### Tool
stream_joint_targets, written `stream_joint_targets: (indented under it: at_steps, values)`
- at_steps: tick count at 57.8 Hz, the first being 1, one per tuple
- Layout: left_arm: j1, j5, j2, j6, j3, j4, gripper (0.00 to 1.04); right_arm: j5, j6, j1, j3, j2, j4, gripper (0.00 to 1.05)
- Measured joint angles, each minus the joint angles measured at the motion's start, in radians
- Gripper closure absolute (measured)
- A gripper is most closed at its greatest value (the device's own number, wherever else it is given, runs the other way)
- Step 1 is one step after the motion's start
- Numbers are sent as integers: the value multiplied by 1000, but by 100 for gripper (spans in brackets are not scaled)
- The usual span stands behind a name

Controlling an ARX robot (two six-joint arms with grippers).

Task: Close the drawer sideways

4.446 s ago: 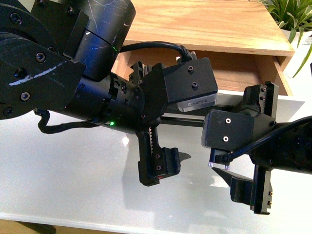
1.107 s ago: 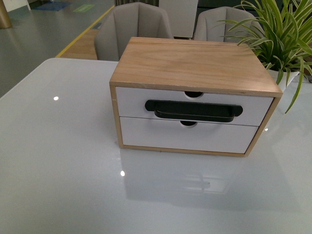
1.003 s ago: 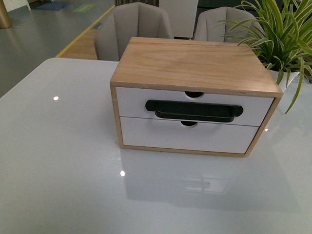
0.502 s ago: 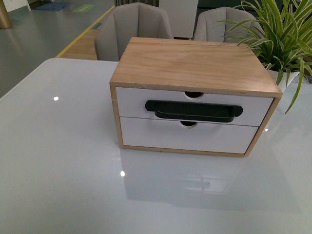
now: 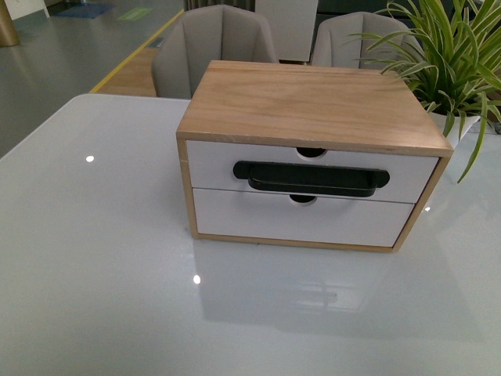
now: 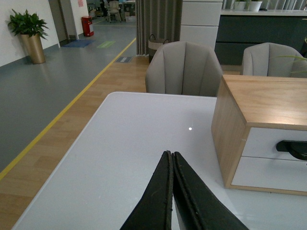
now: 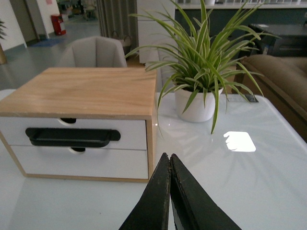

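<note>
Since everything is placed from the cabinet, it comes first.
Cabinet [image 5: 313, 102]: a wooden box on the white table [image 5: 94, 298], holding two white-fronted drawers one above the other; it looks rigid and heavy enough to stay put under a light push, though the glossy table may let it slide.
Plant [image 7: 201, 62]: in a white pot just beside the cabinet's right end, clear of the drawer fronts.
Drawer [image 5: 211, 160]: upper slot of the cabinet, its white front flush with the wooden frame, so I judge it fully shut and the task done.
Drawer handling: a stiff, light panel that probably runs easily on its slides; smooth white paint offers little grip, so pressing flat on the front suits it better than pinching.
Handle [image 5: 311, 177]: long black bar across the drawer front, under the half-round notch; the firmest place to take hold.
Left gripper [image 6: 171, 160]: fingers pressed together, holding nothing, hovering over the table well left of the cabinet.
Right gripper [image 7: 169, 163]: fingers together, empty, drawn well back from the cabinet, touching nothing.
</note>
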Motion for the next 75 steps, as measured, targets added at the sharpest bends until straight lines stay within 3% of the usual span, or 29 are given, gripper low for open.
stream_joint_targets:
  at_steps: [11,16,31,39,46,55,75]
  values:
    - [0,0,-74,0,0,-71,103,1,0,0,0,-7,-5,103]
    - [0,0,-215,0,0,-238,103,1,0,0,0,-7,-5,103]
    - [0,0,-244,0,0,-248,102,1,-1,0,0,-8,-5,101]
    - [0,0,-244,0,0,-249,67,1,0,0,0,-8,-5,66]
    - [0,0,-244,0,0,-249,44,1,0,0,0,-8,-5,44]
    - [0,0,-244,2,0,-249,7,1,1,0,0,-8,-5,7]
    - [0,0,-244,1,0,-249,9,1,1,0,0,-8,-5,9]
